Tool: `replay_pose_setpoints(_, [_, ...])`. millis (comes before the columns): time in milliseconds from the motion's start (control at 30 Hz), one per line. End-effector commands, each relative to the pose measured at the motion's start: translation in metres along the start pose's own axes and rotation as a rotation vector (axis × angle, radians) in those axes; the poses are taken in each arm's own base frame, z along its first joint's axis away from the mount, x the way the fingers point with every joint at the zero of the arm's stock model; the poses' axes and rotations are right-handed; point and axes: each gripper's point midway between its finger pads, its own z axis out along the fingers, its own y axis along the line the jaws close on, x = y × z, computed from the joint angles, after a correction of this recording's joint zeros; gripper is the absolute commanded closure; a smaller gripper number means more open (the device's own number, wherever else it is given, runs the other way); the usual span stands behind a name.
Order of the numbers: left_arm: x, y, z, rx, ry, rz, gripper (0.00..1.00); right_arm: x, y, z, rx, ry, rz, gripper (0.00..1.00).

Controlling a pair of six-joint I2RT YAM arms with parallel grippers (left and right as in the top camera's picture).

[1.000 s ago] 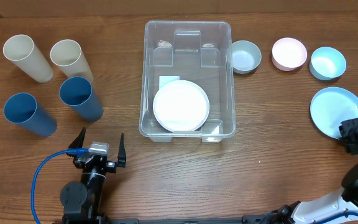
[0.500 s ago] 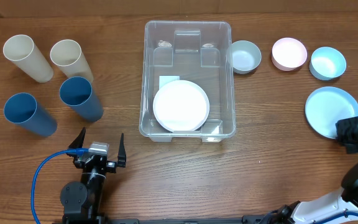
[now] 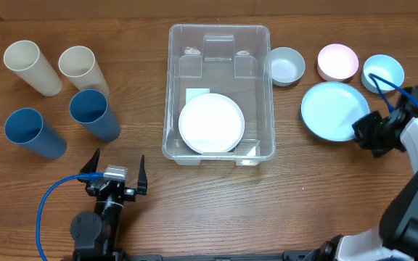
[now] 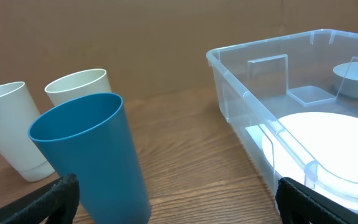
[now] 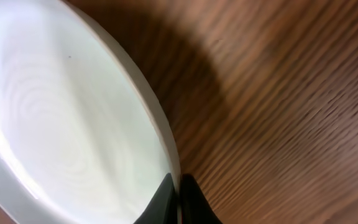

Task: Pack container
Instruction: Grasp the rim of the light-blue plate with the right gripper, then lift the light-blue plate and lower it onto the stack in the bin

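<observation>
**A:** Where does the large clear rectangular plastic container sit?

**B:** It sits mid-table on the brown wooden table, toward the far side. A round white plate lies flat on its base at the near end, overlapping a white rectangular label. The left wrist camera has the container's rim on the right.

**A:** And the right gripper?

**B:** It is clenched on the near-right rim of a round light-blue plate, which is right of the container and apart from it. The right wrist camera shows the black fingertips pinched over that plate's edge, with a dark shadow on the wood beside it. Whether the plate touches the table cannot be told.

**A:** The left gripper?

**B:** It is released, jaws spread wide, holding nothing, near the front edge left of the container.

**A:** What else stands around?

**B:** On the left, two cream plastic cups stand upright side by side. Two blue plastic cups stand in front of them. To the right, a small grey-white bowl sits just beside the container's far right wall. Then come a pink bowl and a light-blue bowl, in a row. The light-blue plate lies just in front of the pink bowl.
</observation>
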Motion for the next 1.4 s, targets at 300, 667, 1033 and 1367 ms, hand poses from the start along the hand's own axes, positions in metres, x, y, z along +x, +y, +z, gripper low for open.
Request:
replay_pose_setpoints(300, [0.000, 0.000, 0.000, 0.003, -0.006, 0.019, 0.00, 0.021, 0.102, -0.167, -0.403, -0.182, -0.275, 0.96])
replay_pose_setpoints(667, [0.000, 0.000, 0.000, 0.003, -0.006, 0.019, 0.00, 0.144, 0.165, -0.147, -0.394, -0.049, -0.643, 0.96])
replay_pose_setpoints(1033, [0.000, 0.000, 0.000, 0.003, -0.006, 0.019, 0.00, 0.207, 0.184, -0.072, -0.217, 0.030, -0.847, 0.96])
replay_pose_setpoints(1367, [0.000, 0.000, 0.000, 0.003, -0.006, 0.019, 0.00, 0.231, 0.184, 0.007, -0.109, 0.137, -0.897, 0.86])
